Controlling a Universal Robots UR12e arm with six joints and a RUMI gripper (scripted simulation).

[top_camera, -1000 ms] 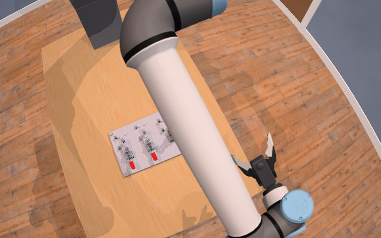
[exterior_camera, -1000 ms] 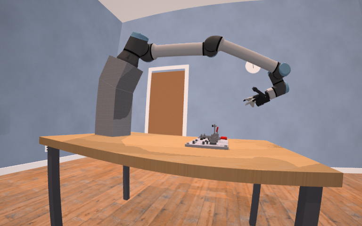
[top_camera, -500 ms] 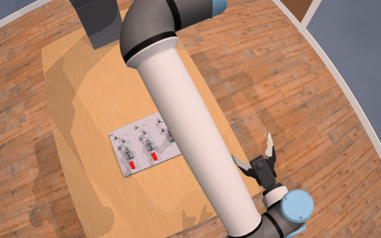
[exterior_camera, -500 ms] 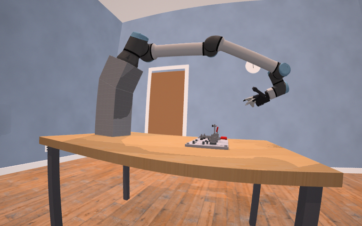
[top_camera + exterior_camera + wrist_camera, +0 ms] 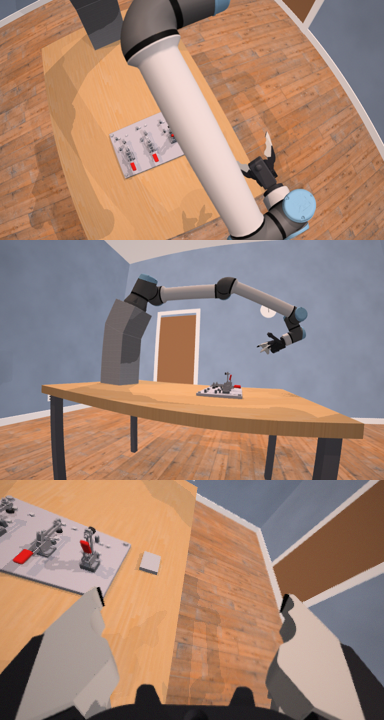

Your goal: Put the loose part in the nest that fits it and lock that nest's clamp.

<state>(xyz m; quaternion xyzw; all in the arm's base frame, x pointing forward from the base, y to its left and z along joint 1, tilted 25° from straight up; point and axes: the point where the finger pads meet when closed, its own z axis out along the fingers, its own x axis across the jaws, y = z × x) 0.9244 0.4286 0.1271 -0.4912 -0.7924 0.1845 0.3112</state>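
The grey fixture plate (image 5: 167,155) (image 5: 203,394) (image 5: 65,580) lies on the wooden table (image 5: 99,113) (image 5: 169,406) (image 5: 145,510). It carries three toggle clamps. Two red handles (image 5: 133,166) (image 5: 155,157) lie flat, and the third clamp's handle (image 5: 172,135) (image 5: 86,546) (image 5: 230,377) stands up. The loose part (image 5: 150,562), a small flat grey block, lies on the table just beside the plate's end nearest the upright clamp; the arm hides it in the top view. My gripper (image 5: 254,152) (image 5: 261,348) (image 5: 193,592) is open and empty, high above the table's edge, away from the plate and the part.
The arm's grey pedestal (image 5: 99,25) (image 5: 121,353) stands at the far end of the table. The white forearm (image 5: 195,127) crosses over the plate's right end in the top view. Wooden floor (image 5: 225,605) lies below the gripper. A door (image 5: 176,348) is in the back wall.
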